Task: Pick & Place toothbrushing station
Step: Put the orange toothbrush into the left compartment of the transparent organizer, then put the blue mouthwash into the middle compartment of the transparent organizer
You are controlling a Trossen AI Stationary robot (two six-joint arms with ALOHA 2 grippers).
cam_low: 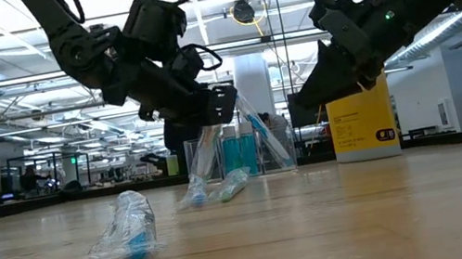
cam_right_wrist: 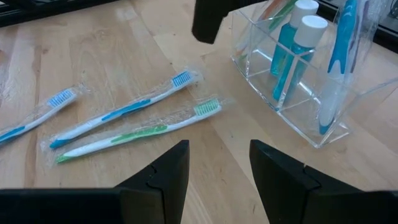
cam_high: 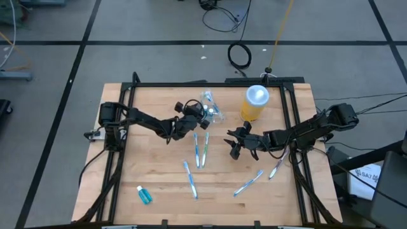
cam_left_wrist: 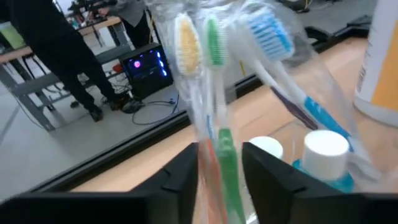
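The toothbrushing station [cam_high: 213, 111] is a see-through, colourless plastic holder with compartments at the table's far middle. It stands on its base and holds small blue bottles with white caps [cam_right_wrist: 298, 37] and a blue toothbrush [cam_right_wrist: 339, 56]. My left gripper [cam_high: 202, 114] is right beside it, opening around a wrapped toothbrush [cam_left_wrist: 214, 93]. My right gripper [cam_high: 234, 145] is open and empty, a little to the right of the holder and nearer the front, with its fingers [cam_right_wrist: 168, 168] above the bare wood. My left gripper has the wrapped toothbrush's handle [cam_left_wrist: 221, 149] loosely between its two fingers, well below the bristle heads [cam_left_wrist: 199, 40]. The fingers lie across the handle. The brush stands nearly upright at the holder; its lower end reaches down below the fingers.
Several wrapped toothbrushes lie on the wood: two [cam_high: 201, 151] in front of the holder, one [cam_high: 191, 178] nearer, others [cam_high: 249, 183] at the right. A small wrapped blue bottle [cam_high: 144, 194] lies front left. A yellow jar with a white lid [cam_high: 254, 103] stands right of the holder.
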